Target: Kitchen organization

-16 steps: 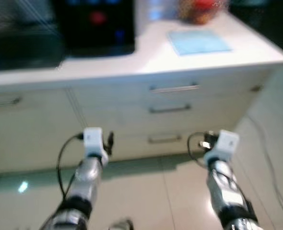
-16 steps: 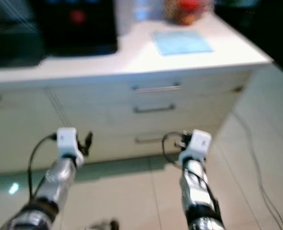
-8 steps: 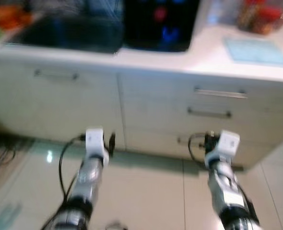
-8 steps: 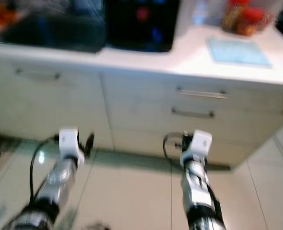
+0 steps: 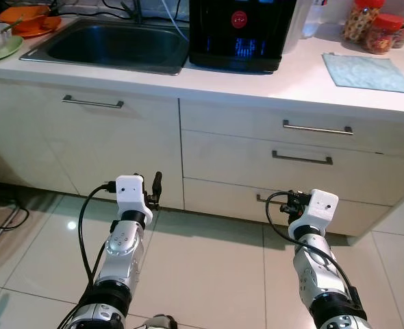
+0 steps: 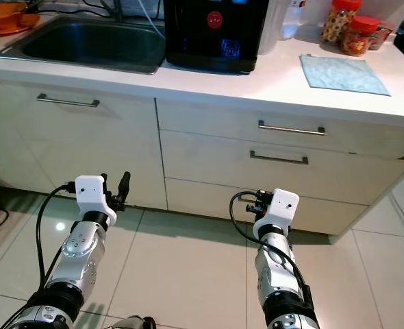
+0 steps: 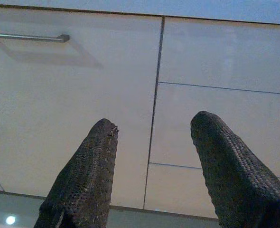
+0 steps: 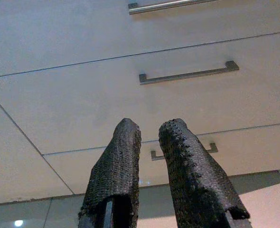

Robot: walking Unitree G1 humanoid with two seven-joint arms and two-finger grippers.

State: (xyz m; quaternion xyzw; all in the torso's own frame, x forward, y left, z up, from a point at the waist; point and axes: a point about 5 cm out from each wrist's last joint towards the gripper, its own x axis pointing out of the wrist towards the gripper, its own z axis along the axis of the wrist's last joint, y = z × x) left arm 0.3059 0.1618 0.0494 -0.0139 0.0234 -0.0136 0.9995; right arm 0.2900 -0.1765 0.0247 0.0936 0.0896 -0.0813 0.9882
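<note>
While both grippers hover, smooth cream drawers (image 5: 301, 159) carry slim metal handles (image 5: 302, 158).

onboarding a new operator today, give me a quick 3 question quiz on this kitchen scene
1. True or false: the top drawer is pulled open.
2. Which gripper has its fingers spread wider? A. left gripper B. right gripper
3. Fill in: the blue cloth lies flat on the ____.

Key:
1. False. All the drawers are shut.
2. A. The left fingers stand well apart; the right ones have only a narrow gap.
3. Counter, to the right of the black water dispenser and the sink.
</note>
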